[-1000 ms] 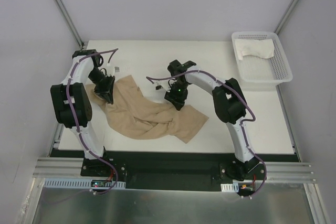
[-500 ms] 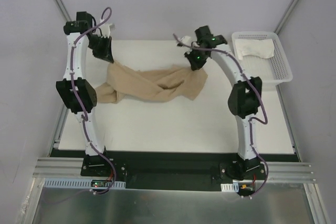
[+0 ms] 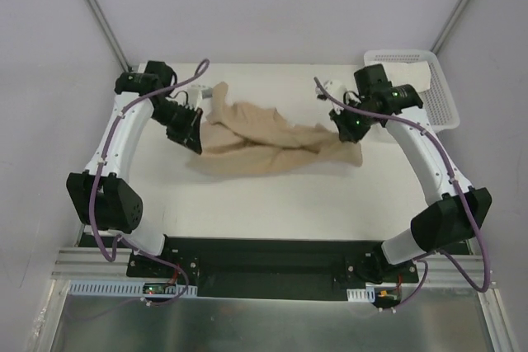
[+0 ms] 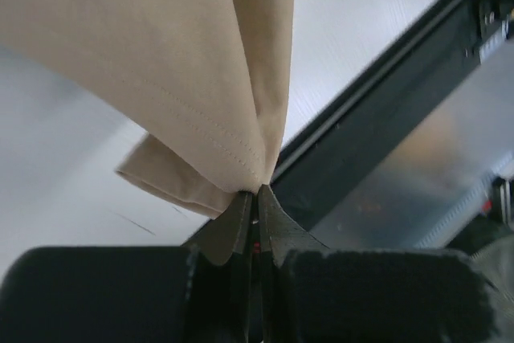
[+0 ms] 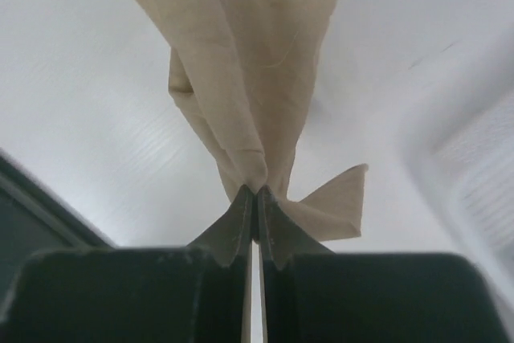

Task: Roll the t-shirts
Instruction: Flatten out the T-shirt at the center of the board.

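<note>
The tan t-shirt hangs twisted and stretched between my two grippers over the middle of the table. My left gripper is shut on its left end; in the left wrist view the cloth fans out from the closed jaws. My right gripper is shut on its right end; in the right wrist view the cloth is pinched between the jaws. The white t-shirt lies in the basket, partly hidden behind my right arm.
A white plastic mesh basket stands at the back right corner of the white table. A black rail runs along the table's near edge. Grey walls and metal posts enclose the back and sides.
Both grippers lifted the tan shirt to the back of the table, then came forward and rightward with it. The shirt is now pulled out longer between them.
</note>
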Robot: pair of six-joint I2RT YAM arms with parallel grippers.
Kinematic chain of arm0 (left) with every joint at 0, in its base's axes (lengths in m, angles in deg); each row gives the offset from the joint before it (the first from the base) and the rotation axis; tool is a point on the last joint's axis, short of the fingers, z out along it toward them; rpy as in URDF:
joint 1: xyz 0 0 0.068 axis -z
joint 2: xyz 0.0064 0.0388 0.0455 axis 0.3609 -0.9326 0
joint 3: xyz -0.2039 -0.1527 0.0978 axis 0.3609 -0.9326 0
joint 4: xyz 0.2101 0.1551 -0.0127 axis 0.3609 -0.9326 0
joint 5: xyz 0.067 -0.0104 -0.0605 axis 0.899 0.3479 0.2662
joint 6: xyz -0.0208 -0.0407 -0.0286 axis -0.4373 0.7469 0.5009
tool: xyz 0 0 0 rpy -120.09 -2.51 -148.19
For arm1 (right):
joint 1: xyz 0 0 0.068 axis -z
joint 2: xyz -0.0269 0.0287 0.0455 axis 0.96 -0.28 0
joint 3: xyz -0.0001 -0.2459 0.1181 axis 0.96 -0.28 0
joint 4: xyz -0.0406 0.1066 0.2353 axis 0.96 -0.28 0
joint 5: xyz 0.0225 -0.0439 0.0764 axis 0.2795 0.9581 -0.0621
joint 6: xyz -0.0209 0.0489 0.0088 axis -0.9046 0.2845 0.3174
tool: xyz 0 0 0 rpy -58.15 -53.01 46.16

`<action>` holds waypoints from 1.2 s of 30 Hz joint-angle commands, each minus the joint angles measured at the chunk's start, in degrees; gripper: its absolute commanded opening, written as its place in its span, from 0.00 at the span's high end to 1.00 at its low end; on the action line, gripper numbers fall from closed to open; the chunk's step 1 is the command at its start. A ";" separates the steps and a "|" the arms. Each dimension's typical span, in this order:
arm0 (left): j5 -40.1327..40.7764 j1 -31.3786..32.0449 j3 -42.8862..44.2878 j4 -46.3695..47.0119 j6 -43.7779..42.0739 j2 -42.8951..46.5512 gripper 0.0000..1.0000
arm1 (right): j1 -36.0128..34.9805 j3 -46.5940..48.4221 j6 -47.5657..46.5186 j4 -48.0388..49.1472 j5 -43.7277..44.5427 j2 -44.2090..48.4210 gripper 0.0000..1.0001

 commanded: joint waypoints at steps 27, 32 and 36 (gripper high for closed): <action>15.27 -3.96 -7.16 11.99 7.64 -16.95 0.45 | -12.30 29.73 -8.13 -9.41 -11.64 -47.61 0.46; 16.85 -4.05 -4.70 12.69 8.33 -22.83 0.46 | -12.74 29.56 -4.88 -5.38 -8.92 -50.09 0.46; 20.10 -3.96 -2.07 14.01 9.03 -26.70 0.45 | -13.71 29.82 -5.31 -6.77 -6.46 -51.76 0.52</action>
